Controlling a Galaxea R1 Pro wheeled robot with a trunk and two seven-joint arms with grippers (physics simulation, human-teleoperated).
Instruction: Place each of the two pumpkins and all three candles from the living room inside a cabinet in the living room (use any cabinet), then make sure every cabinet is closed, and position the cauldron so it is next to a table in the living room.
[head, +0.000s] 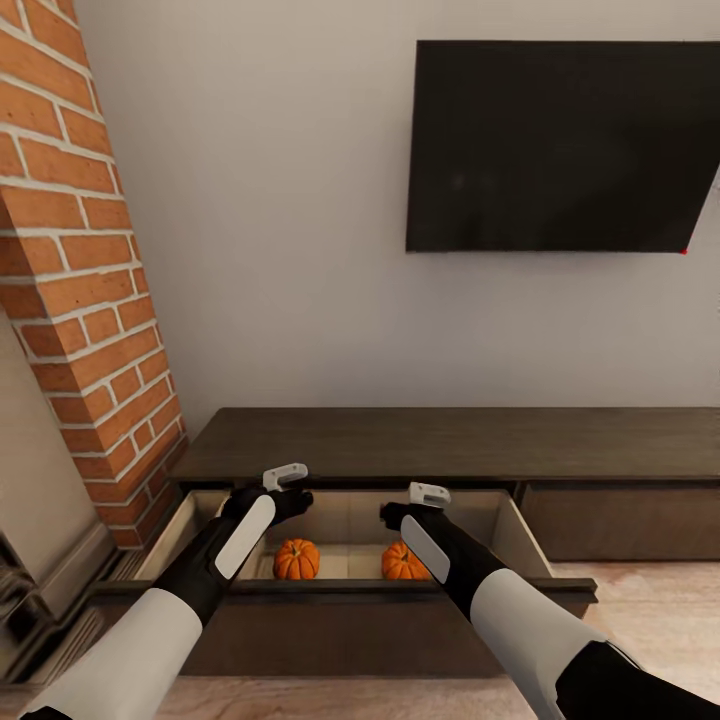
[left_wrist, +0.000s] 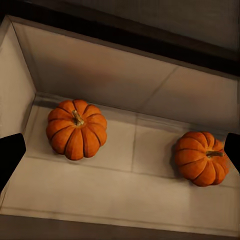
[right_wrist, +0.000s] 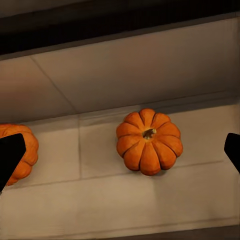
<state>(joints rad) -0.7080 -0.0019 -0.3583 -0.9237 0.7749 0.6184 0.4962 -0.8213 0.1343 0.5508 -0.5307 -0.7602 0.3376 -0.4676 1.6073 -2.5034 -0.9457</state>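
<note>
left end effector (head: 290, 478): head view, hovers over the pulled-out drawer (head: 180, 520) of the dark cabinet (head: 450, 440), fingers spread, holding nothing
right end effector (head: 425, 495): head view, over the same drawer, fingers apart, empty
pumpkins: head view, left pumpkin (head: 297, 560) and right pumpkin (head: 402, 563) rest on the drawer floor, apart
surroundings: brick column (head: 80, 280), dark screen (head: 560, 145) on the wall
left wrist view: both pumpkins (left_wrist: 76, 129) (left_wrist: 201, 158) between dark fingertips (left_wrist: 10, 157)
right wrist view: one pumpkin (right_wrist: 149, 141) centred, another (right_wrist: 25, 150) partly behind a fingertip (right_wrist: 9, 157)
</note>
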